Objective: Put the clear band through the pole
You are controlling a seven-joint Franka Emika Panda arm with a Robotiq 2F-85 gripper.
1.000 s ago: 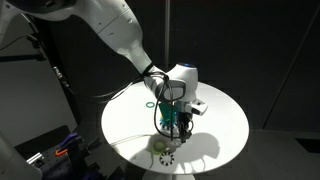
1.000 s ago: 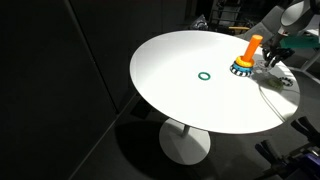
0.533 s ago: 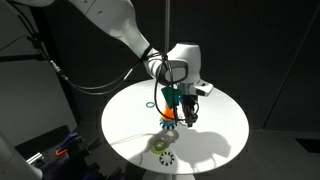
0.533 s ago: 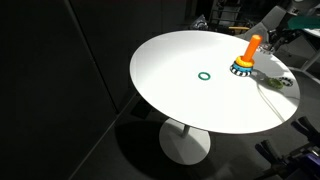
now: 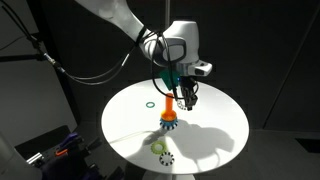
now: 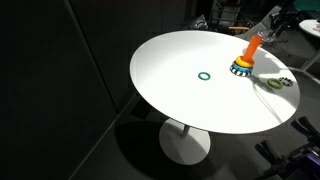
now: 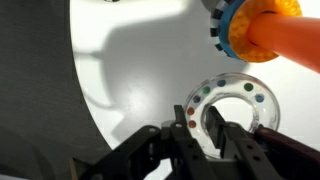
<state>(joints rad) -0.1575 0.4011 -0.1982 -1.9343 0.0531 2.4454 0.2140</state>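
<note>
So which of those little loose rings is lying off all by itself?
The dark green ring, alone out on the white table. The yellow-green ring and the dotted ring lie close together near the table's edge.

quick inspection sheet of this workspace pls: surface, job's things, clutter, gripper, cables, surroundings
surface: round white table, mostly bare
job's things: orange pole upright in its base of coloured rings; clear band seen at the gripper's fingers in the wrist view
clutter: green ring lying apart from the pole; yellow-green ring and dotted ring near the table edge
grippers: gripper hovers above the table beside the pole; fingers close together, holding the clear band
cables: dark cable looping in front of the arm's wrist
surroundings: black backdrop, another white table and other gear nearby
</note>
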